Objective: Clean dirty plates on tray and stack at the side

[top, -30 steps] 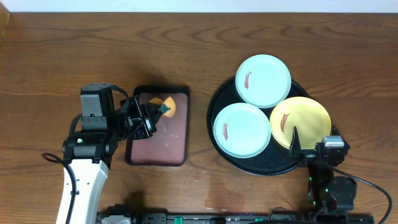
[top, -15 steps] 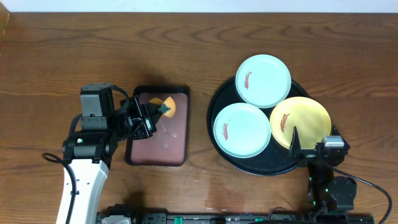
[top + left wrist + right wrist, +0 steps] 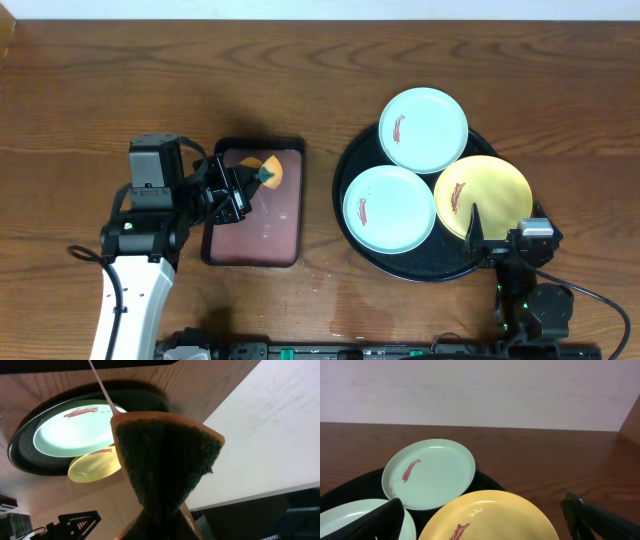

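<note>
Three dirty plates lie on the round black tray: a mint-blue one at the back, a mint-blue one at the front left and a yellow one at the right, each with a reddish smear. My left gripper is shut on an orange sponge with a dark green scrub face, held over the maroon tray. My right gripper is open and empty at the tray's front right edge, its fingers either side of the yellow plate.
The small rectangular maroon tray with a black rim lies left of the round tray. Bare dark wood tabletop runs around both trays. A pale wall edge shows behind the table.
</note>
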Controlling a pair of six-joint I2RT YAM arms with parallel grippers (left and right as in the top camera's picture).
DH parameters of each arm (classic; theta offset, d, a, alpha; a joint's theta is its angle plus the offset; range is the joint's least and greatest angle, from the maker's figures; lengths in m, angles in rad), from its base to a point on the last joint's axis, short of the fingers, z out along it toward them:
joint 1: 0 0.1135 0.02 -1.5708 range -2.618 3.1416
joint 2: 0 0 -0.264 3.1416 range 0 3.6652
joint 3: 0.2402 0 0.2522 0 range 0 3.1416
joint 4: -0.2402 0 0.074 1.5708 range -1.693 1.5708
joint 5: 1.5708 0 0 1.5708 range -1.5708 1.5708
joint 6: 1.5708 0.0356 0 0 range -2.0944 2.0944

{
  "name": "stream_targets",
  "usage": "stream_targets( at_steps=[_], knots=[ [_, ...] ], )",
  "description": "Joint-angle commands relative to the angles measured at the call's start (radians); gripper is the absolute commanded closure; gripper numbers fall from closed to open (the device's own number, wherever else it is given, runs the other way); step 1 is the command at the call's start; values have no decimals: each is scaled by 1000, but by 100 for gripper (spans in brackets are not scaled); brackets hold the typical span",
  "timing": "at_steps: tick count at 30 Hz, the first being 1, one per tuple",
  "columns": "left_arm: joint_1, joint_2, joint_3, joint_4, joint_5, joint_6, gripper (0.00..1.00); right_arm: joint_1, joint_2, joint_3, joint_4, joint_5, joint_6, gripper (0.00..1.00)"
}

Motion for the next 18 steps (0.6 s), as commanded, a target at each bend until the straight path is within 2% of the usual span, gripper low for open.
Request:
stream_targets(
  at_steps=[1, 18],
  knots=[
    [6, -5, 18, 2, -1, 18, 92, -3, -3, -4, -1, 6, -8, 1],
    [6, -4, 18, 2, -1, 29, 92, -3, -3, -4, -1, 6, -8, 1]
  ],
)
